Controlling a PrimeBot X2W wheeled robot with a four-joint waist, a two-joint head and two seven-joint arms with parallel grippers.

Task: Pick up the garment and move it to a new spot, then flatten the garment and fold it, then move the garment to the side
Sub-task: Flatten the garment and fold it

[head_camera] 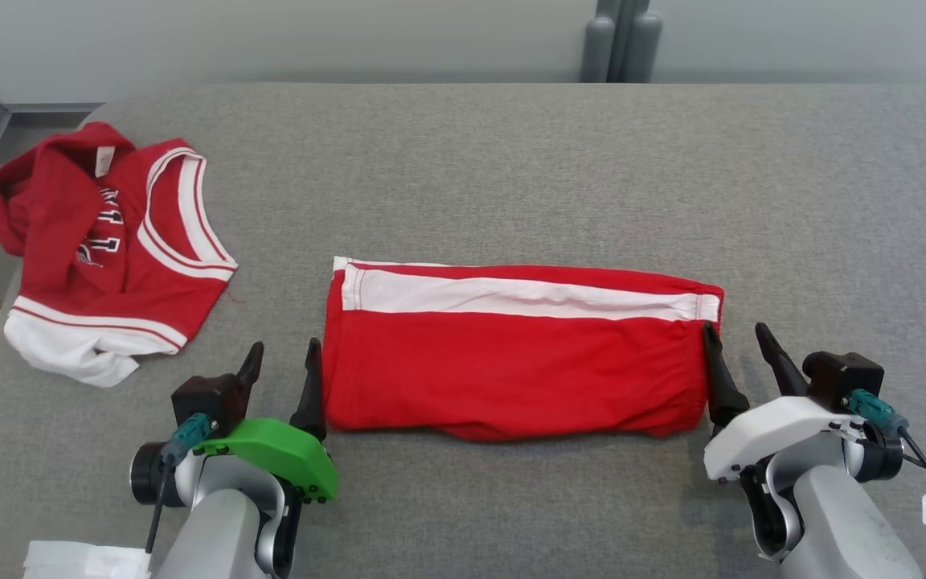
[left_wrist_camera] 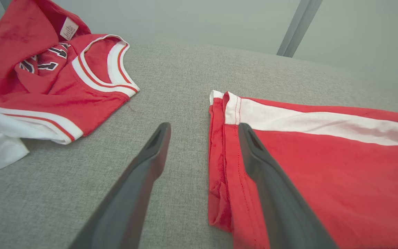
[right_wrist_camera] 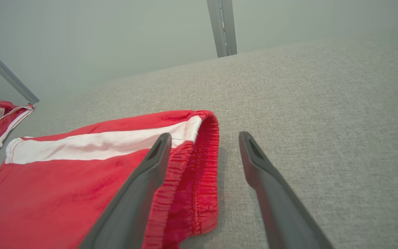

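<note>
The folded red shorts point(head_camera: 511, 362) are lying flat mid-bench point(head_camera: 511, 161), with the left pincer point(head_camera: 284, 347) and right pincer point(head_camera: 735, 328) both gaping apart, empty, each straddling one short end.

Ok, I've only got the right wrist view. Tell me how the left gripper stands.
Observer: The left gripper is open, one finger beside the red shorts' left edge, the other over bare table.
Operator: Describe the red jersey; I see one corner.
Observer: It lies crumpled at the table's far left, apart from the shorts, white fabric bunched at its near edge.
Operator: Report anything nearer the robot.
Observer: A flat white sheet, paper or cloth, lies beside the left arm.
</note>
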